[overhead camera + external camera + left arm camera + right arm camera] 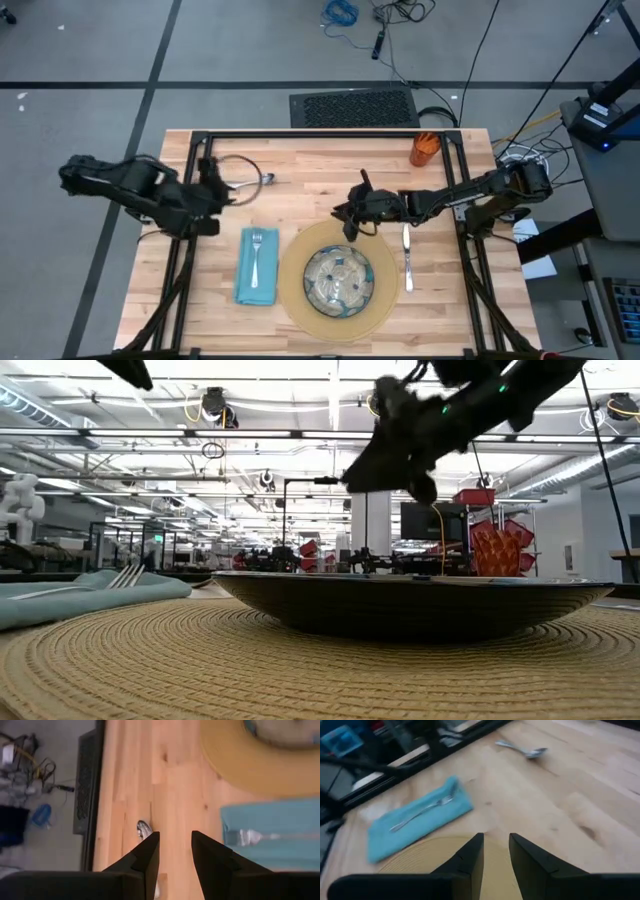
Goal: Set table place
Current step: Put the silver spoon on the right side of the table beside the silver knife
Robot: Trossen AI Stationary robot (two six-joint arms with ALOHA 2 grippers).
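The butcher-block table carries a round tan mat just below the right hand, a knife beside that hand, a teal napkin near the left hand, a spoon just beyond it, an orange cup far off.

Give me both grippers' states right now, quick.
Left gripper: open with a narrow gap, holding nothing, above the spoon.
Right gripper: open with a narrow gap, empty, over the edge of the mat.
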